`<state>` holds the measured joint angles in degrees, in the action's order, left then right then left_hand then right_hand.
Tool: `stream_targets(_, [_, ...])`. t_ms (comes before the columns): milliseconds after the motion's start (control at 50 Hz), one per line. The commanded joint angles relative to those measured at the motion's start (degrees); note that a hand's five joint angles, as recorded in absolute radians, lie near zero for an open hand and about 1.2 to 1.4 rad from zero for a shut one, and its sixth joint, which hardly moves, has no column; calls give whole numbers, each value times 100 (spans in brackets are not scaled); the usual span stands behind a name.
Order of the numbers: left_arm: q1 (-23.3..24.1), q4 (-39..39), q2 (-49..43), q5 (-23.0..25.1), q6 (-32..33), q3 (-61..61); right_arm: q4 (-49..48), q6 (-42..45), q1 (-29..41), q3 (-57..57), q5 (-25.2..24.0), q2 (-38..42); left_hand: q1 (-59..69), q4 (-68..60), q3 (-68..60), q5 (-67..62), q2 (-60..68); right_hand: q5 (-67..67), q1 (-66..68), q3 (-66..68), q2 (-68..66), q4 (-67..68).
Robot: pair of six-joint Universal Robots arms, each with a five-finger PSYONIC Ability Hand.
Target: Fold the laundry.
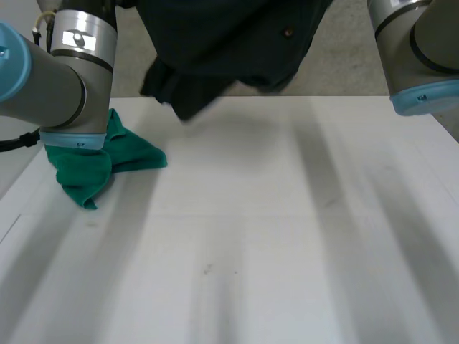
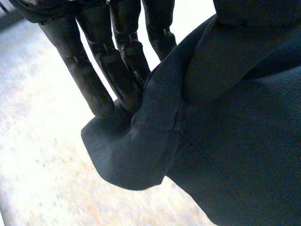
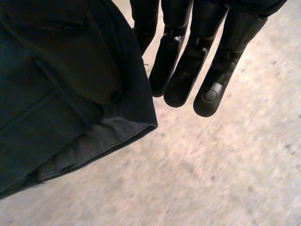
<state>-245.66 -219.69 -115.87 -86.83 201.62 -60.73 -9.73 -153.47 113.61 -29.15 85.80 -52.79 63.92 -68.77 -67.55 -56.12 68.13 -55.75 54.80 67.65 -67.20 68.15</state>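
A dark navy garment (image 1: 229, 43) hangs bunched above the far edge of the white table (image 1: 251, 236), its lowest folds just over the tabletop. In the left wrist view my left hand (image 2: 94, 70) has straight fingers pressed against an edge of the garment (image 2: 235, 141), and the thumb lies on top of the cloth, so the edge is pinched. In the right wrist view my right hand (image 3: 197, 61) does the same on another edge of the garment (image 3: 47, 94): the finger nearest the cloth touches it and the thumb lies on top of it.
A crumpled green cloth (image 1: 129, 154) lies at the table's far left, partly under my left arm (image 1: 64, 79). My right arm (image 1: 416, 50) stands at the far right corner. Grey floor lies beyond the table.
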Motion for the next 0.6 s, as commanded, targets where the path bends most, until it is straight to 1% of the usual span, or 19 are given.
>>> stream_targets(20, [71,-30,117,35,0,-702,251,-51,21,-545,-98,-20,1608,-1123,-1245,-1388,1187,-1425,2520,1235,-1280,1185])
stream_targets(80, [62,119,82,26,18,-1221,358,-16,12,-1047,-169,-73,1608,-1123,-1245,-1388,1187,-1425,2520,1235,-1280,1185])
stream_targets(100, [62,197,73,17,18,-1353,428,19,12,-1397,-230,-91,1608,-1123,-1245,-1388,1187,-1425,2520,1235,-1280,1185])
stream_targets(140, [80,627,38,17,62,-1740,568,37,12,-1741,-283,-100,1608,-1123,-1245,-1388,1187,-1425,2520,1235,-1280,1185])
stream_targets(160, [89,786,29,17,79,-1836,795,63,-5,-2091,-353,-73,1608,-1123,-1245,-1388,1187,-1425,2520,1235,-1280,1185])
stream_targets(180, [106,1187,-23,9,97,-2029,928,107,-14,-2251,-397,-64,1608,-1123,-1245,-1388,1187,-1425,2520,1235,-1280,1185])
stream_targets(220, [159,1620,-94,9,97,-2214,1296,247,-23,-2567,-432,-12,1608,-1123,-1245,-1388,1187,-1425,2520,1235,-1280,1185])
stream_targets(240, [211,1840,-129,9,106,-2302,1638,439,-32,-2821,-441,32,1608,-1123,-1245,-1388,1187,-1425,2520,1235,-1280,1185])
stream_targets(260, [316,2268,-173,9,114,-2442,1806,537,-32,-2963,-432,50,1608,-1123,-1245,-1388,1187,-1425,2520,1235,-1280,1185])
stream_targets(300, [448,2701,-217,0,106,-2584,2175,730,-58,-3410,-476,6,1608,-1123,-1245,-1388,1187,-1425,2520,1235,-1280,1185])
stream_targets(320, [553,2999,-182,-9,106,-2689,2195,740,-67,-3526,-476,-11,1608,-1123,-1245,-1388,1187,-1425,2520,1235,-1280,1185])
stream_targets(380, [677,3510,-77,-44,97,-2847,2055,757,-163,-4079,-494,-125,1608,-1123,-1245,-1388,1187,-1425,2520,1235,-1280,1185])
stream_targets(420, [686,3652,54,-123,80,-2892,2019,757,-260,-4317,-520,-309,1608,-1123,-1245,-1388,1187,-1425,2520,1235,-1280,1185])
stream_targets(440, [678,3713,142,-175,62,-2909,2010,766,-321,-4562,-572,-537,1608,-1123,-1245,-1388,1187,-1425,2520,1235,-1280,1185])
stream_targets(480, [660,3828,467,-325,27,-2997,1984,766,-366,-4826,-652,-793,1510,-1025,-1147,-1290,1089,-1425,2520,1235,-1280,1185])
stream_targets(520, [660,3846,670,-387,27,-3094,1958,766,-383,-5256,-835,-1143,672,-187,-310,-452,252,-1425,2520,1235,-1280,1185])
stream_targets(540, [660,3846,862,-404,27,-3181,1958,766,-392,-5372,-906,-1224,-315,799,677,535,-735,-1425,2520,1235,-1280,1185])
stream_targets(600, [677,3855,1118,-396,27,-3322,1923,758,-445,-5793,-1152,-1505,-2202,2687,2565,2422,-2623,-1425,2520,1235,-1280,1185])
